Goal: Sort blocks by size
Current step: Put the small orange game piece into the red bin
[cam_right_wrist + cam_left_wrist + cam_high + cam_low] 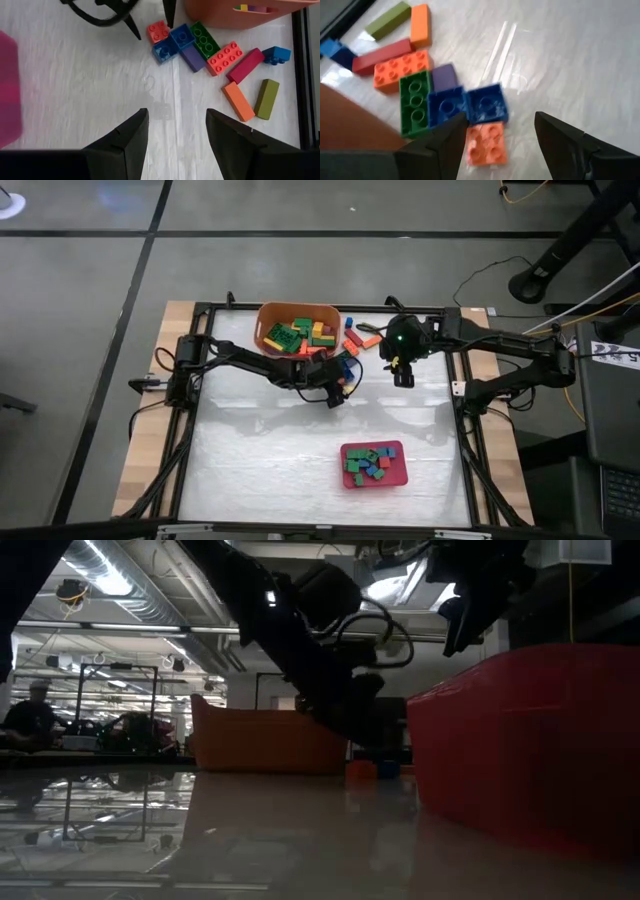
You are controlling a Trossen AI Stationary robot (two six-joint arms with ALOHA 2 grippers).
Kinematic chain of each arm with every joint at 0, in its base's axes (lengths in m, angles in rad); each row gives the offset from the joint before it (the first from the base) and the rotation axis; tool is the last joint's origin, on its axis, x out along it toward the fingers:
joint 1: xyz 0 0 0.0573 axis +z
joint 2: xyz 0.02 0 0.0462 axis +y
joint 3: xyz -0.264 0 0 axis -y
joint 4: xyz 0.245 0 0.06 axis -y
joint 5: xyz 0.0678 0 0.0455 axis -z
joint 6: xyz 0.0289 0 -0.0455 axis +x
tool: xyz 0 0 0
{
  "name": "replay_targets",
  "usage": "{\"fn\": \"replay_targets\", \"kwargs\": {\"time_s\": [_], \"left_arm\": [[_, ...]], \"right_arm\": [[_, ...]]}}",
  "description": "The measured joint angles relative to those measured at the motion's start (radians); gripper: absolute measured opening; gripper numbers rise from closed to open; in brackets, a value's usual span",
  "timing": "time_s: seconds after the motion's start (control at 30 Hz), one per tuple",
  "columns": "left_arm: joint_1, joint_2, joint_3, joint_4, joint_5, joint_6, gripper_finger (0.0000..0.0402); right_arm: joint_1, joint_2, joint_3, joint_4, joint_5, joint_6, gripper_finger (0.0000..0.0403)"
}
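left end effector spread over blocks | right end effector spread, bare table below

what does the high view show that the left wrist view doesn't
Only the high view shows the orange tub holding long bricks, the pink-red tray holding small ones, and the right gripper hanging open above bare table. Only the left wrist view shows, close up, the small orange square brick lying partly between the open left gripper's fingers, beside two blue squares. Both show the loose cluster of blocks on the table beside the tub.
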Motion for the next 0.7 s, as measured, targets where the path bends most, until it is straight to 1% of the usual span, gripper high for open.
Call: {"fn": "replay_targets", "kwargs": {"time_s": [0.13,0.23,0.33,0.47,0.5,0.7], "left_arm": [[-0.014,-0.001,0.014,-0.001,-0.004,0.01,0.0221],[-0.029,-0.001,0.016,-0.006,-0.017,-0.033,0.0221],[-0.049,-0.001,0.016,-0.05,-0.055,-0.104,0.0221],[-0.071,0.005,0.015,-0.111,-0.16,-0.154,0.0221],[-0.074,0.007,0.012,-0.113,-0.173,-0.165,0.0221],[-0.067,0.034,0.013,-0.08,-0.192,-0.199,0.0221]], "right_arm": [[0.0,0.0,0.0,-0.001,0.0,-0.018,0.0198],[0.0,0.0,0.0,-0.001,0.0,-0.019,0.0198],[0.0,0.0,0.0,-0.001,0.0,-0.019,0.0198],[0.0,0.0,0.0,0.0,0.0,-0.019,0.0198],[0.0,0.0,0.0,0.0,0.0,-0.021,0.0198],[0.0,0.0,0.0,0.0,0.0,-0.042,0.0198]]}}
